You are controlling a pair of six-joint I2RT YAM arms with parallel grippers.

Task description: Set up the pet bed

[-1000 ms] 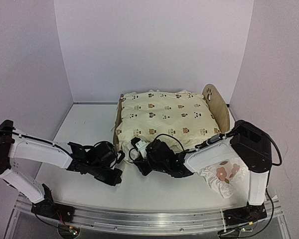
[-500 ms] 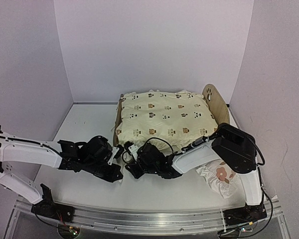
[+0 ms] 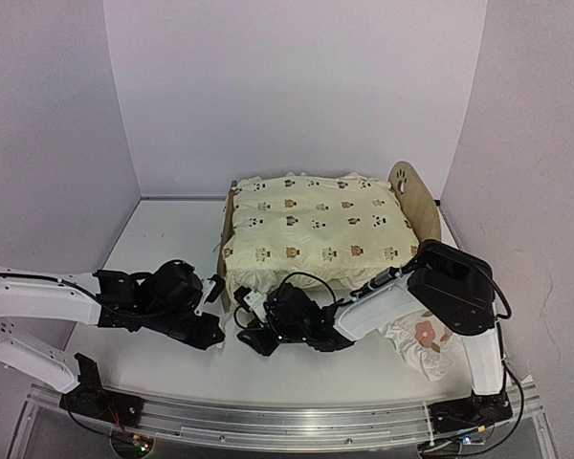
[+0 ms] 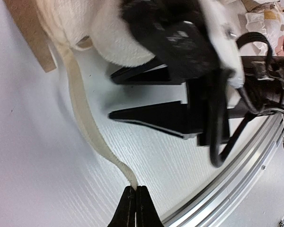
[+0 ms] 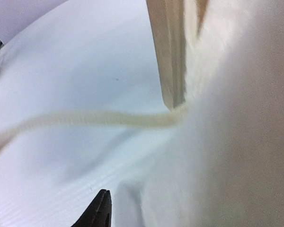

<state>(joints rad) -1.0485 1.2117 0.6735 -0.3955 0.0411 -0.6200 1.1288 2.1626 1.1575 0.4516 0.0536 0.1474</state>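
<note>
- Pet bed (image 3: 408,194) stands at the middle back of the table (image 3: 163,239), its rounded wooden end with a paw cutout on the right side of the top view.
- A cream cushion (image 3: 316,225) printed with small animals lies on the bed and covers nearly all of it, bulging over the near edge.
- A small white pillow (image 3: 429,339) with red-brown flowers lies on the table near the bed's right corner, partly under the right arm.
- The left gripper (image 4: 135,203) is low over the table just in front of the bed's near left corner. Its fingers are pressed together on the end of a tie string (image 4: 85,123).
- The string runs from those fingertips across the table up to the cushion, passing beside a wooden corner of the bed.
- The right gripper (image 4: 111,94) sits just beside the left one, near the cushion's front edge. Its two black fingers stand apart with nothing between them.
- In the right wrist view the string crosses the table to the bed's wooden post.
</note>
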